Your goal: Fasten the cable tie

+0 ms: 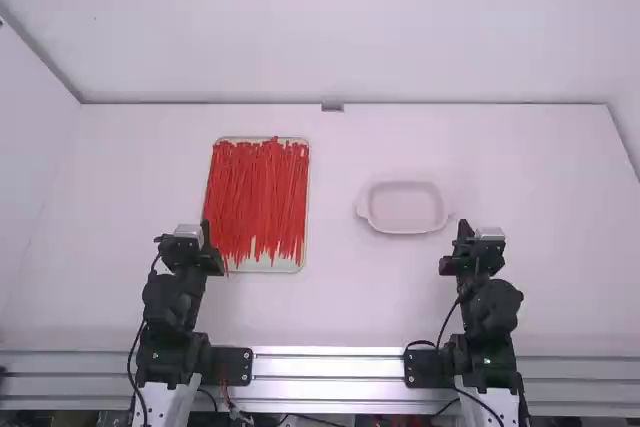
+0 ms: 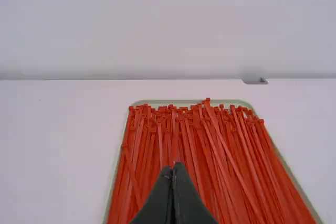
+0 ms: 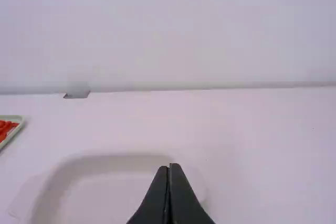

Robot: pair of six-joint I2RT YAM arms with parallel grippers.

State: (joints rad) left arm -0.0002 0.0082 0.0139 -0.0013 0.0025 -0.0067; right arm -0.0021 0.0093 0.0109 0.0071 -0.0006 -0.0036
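While left hand [image 2: 172, 166], right hand [image 3: 169, 167] sit pressed together — cable ties [image 1: 258, 202] run near-to-far.

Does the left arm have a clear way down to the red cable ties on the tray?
Probably yes: the left tool sits shut at the near end of the cable ties in the tray, with nothing between. It must open first.

A white table [image 1: 500, 147] meets plain white walls [image 1: 320, 17] (evenly lit throughout).
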